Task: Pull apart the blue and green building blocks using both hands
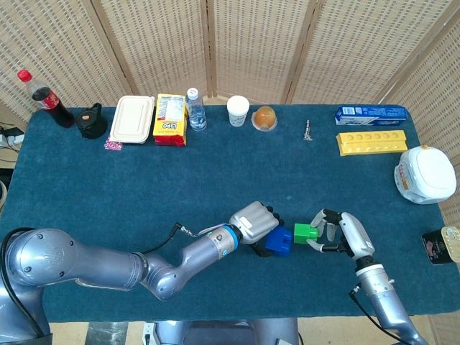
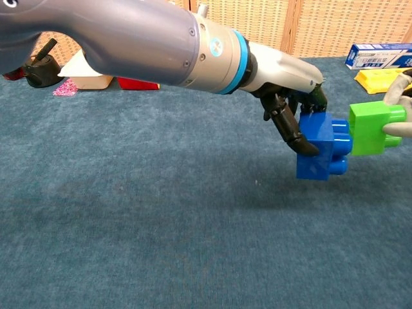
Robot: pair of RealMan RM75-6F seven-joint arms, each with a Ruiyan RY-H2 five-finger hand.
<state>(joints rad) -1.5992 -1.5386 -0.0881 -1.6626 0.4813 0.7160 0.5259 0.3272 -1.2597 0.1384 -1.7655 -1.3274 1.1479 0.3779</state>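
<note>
Blue block (image 2: 317, 147) gripped by left hand (image 2: 293, 103), green block (image 2: 371, 127) by right hand (image 1: 343, 231); blocks judged rigid, light, held by sides.

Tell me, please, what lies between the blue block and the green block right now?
Nothing: the chest view shows no clear gap between the blue block and the green block.

Blue block (image 2: 317, 147); bright green block (image 2: 372, 127); teal tablecloth (image 1: 144, 187); yellow tray (image 1: 374, 141); red-capped cola bottle (image 1: 44, 98).
</note>
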